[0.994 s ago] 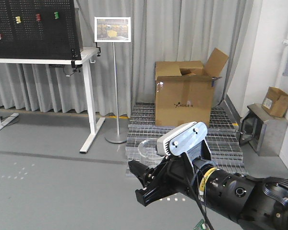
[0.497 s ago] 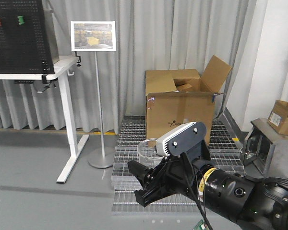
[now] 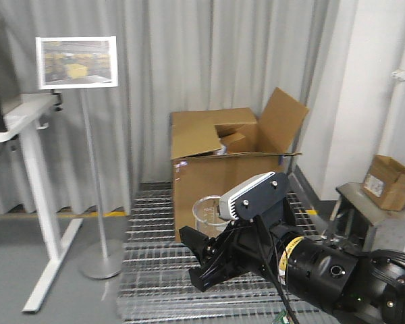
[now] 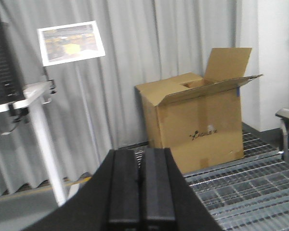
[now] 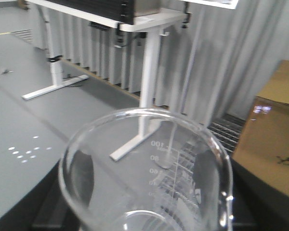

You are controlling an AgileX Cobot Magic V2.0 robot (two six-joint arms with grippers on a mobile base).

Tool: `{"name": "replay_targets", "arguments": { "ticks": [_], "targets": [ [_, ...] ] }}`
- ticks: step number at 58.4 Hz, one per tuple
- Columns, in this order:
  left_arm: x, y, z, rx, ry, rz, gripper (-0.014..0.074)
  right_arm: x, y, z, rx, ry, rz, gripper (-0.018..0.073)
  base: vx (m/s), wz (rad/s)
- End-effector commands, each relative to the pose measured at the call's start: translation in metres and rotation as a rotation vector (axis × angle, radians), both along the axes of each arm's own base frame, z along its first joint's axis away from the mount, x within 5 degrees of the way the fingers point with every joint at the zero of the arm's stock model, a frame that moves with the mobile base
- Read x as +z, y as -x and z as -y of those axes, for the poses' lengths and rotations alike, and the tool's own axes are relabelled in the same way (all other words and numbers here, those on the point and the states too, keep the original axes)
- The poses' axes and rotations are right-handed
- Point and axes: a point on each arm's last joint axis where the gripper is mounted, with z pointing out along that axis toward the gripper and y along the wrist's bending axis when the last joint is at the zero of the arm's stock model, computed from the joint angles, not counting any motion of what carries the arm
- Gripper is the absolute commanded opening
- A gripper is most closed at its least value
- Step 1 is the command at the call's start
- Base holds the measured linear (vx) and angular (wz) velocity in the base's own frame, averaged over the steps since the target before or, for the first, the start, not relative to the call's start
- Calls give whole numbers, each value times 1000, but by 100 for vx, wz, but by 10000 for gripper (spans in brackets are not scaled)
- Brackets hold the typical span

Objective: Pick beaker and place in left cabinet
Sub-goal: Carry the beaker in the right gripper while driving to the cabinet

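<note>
The beaker (image 5: 149, 173) is clear glass with printed graduation marks, and it fills the right wrist view. My right gripper (image 5: 144, 214) is shut on it, with dark fingers (image 5: 84, 175) showing on both sides through the glass. In the front view the beaker (image 3: 206, 210) is held up above the black jaws of the right gripper (image 3: 204, 260), in front of the grating. My left gripper (image 4: 140, 159) is shut and empty, with its pads pressed together. The left cabinet is out of view.
An open cardboard box (image 3: 219, 162) stands on a metal grating (image 3: 155, 277) ahead. A sign stand (image 3: 77, 62) and a white desk (image 3: 27, 121) are at the left. A small box (image 3: 389, 181) sits on a grey metal stand at the right, by a white wall.
The whole scene has slid left in the front view: the pegboard desk has nearly left the frame and the cardboard box has moved left. The right gripper still holds the beaker the same way.
</note>
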Motion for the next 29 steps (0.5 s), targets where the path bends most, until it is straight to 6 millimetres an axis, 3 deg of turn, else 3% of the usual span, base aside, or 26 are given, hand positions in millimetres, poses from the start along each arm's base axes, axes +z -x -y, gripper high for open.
{"name": "replay_targets", "arguments": {
  "ticks": [1, 14, 29],
  "targets": [
    [2, 1, 0, -4, 15, 76, 1, 30, 4, 1, 23, -87, 102, -9, 46, -38],
    [2, 1, 0, -4, 15, 76, 1, 30, 4, 1, 24, -88, 103, -9, 41, -53],
    [2, 1, 0, -4, 15, 76, 1, 30, 4, 1, 24, -88, 103, -9, 34, -78]
  ]
}}
